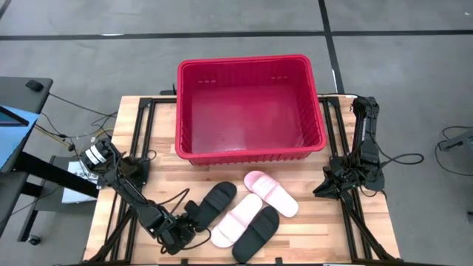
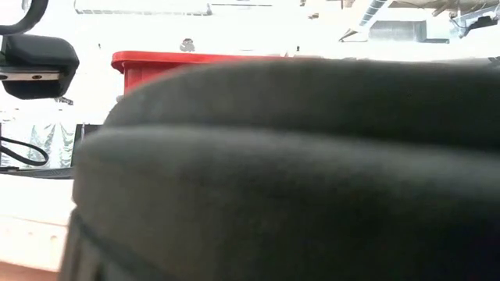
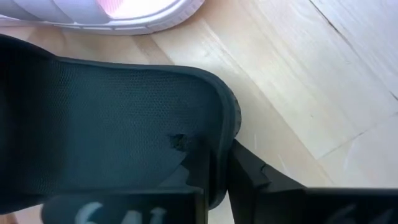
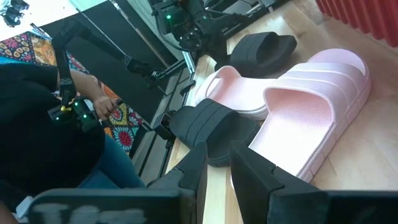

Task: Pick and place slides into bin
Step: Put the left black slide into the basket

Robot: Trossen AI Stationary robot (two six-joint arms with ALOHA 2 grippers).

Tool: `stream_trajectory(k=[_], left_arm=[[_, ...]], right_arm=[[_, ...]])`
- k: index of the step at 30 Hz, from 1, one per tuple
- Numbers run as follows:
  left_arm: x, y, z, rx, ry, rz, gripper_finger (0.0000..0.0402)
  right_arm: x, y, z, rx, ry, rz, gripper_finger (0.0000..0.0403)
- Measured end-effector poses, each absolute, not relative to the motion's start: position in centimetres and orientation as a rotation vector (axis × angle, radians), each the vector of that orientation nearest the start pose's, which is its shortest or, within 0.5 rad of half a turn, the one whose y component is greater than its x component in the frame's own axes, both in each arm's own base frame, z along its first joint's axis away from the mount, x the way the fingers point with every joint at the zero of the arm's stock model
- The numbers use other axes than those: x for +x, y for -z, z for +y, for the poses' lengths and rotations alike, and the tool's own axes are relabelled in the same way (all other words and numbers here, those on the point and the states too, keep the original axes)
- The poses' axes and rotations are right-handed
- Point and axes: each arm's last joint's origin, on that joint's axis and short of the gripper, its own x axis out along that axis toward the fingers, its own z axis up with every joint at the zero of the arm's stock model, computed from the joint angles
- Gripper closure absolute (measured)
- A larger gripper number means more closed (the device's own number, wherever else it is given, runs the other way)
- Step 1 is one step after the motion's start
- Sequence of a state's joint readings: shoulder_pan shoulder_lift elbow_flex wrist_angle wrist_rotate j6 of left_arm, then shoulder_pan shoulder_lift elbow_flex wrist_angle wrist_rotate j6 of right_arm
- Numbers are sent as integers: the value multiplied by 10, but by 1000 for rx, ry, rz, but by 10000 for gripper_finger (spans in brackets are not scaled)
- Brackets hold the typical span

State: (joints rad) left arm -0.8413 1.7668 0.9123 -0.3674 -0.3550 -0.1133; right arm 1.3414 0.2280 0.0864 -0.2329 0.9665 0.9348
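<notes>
Black sandal (image 3: 106,130) by the table's front edge sits with its rim beside the closed left gripper (image 3: 217,180); grasp it and lift level before swinging to the empty red bin (image 1: 251,111) at the back edge.

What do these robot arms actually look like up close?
Both are slim, dark, jointed arms trailing black cables. The left arm has a pale band near its base; the right arm is all dark. The right gripper has flat, angular black fingers.
</notes>
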Motion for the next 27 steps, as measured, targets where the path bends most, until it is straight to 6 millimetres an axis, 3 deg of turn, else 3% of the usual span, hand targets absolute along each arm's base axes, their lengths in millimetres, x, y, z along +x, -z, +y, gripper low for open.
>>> stream_trajectory(k=[7, 14, 20, 27], left_arm=[[211, -136, -236, 581, 380, 1059, 390], [211, -157, -251, 549, 392, 1067, 390], [214, -187, -265, 571, 353, 1035, 391], [216, -235, -278, 522, 256, 995, 391]], right_arm=[[44, -157, 84, 578, -264, 306, 343], [44, -157, 84, 577, -264, 306, 343], [44, -157, 84, 577, -264, 306, 343], [44, -157, 84, 578, -264, 306, 343]])
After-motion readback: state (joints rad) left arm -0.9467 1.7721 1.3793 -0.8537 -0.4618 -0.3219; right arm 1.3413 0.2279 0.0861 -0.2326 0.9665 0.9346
